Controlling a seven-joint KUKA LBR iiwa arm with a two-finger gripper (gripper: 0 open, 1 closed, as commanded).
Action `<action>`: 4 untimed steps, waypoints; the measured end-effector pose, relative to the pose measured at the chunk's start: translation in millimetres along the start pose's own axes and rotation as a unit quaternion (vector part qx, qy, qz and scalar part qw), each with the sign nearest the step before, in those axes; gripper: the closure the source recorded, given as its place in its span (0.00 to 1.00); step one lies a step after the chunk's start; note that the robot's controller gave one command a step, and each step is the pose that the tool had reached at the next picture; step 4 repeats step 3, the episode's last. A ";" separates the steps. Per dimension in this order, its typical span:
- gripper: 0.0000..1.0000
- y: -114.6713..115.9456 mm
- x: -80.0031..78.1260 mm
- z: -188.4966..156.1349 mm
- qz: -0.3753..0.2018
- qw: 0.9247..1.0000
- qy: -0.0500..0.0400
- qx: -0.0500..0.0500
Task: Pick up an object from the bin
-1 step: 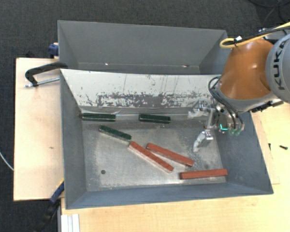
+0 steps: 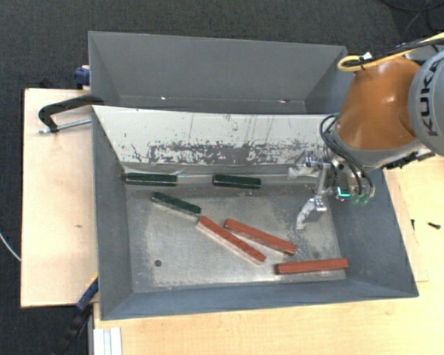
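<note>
- The two-finger gripper [image 2: 309, 214] hangs low over the right part of the grey metal bin [image 2: 107, 220], on the arm that reaches in from the right under its orange wrist cover [image 2: 377, 109].
- Whether the gripper is parted or closed cannot be told from this angle. It carries nothing that I can see.
- Nearest to it are two flat reddish-brown bars. One [image 2: 260, 237] slants across the floor with its right end just below and left of the gripper. The other [image 2: 311, 267] lies along the foot of the front wall.
- A third reddish-brown bar [image 2: 231, 239] lies close beside the slanted one.
- Three flat dark-green bars are well apart from the gripper. Two [image 2: 152, 177] [image 2: 237, 182] lie at the foot of the back wall, and one [image 2: 176, 203] is tilted on the open floor.
- All the bars lie flat and loose. The one tucked against the front wall probably leaves little room for a grasp, so the slanted bar on open floor looks the likelier pick.
</note>
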State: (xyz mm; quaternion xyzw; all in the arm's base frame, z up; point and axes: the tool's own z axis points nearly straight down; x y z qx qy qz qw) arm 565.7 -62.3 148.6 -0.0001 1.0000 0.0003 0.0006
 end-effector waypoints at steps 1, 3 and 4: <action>1.00 24.1 57.2 72.8 -0.153 0.988 -0.001 0.000; 1.00 38.6 44.6 -75.6 -0.168 0.986 -0.003 0.000; 1.00 38.6 44.6 -75.6 -0.168 0.986 -0.003 0.000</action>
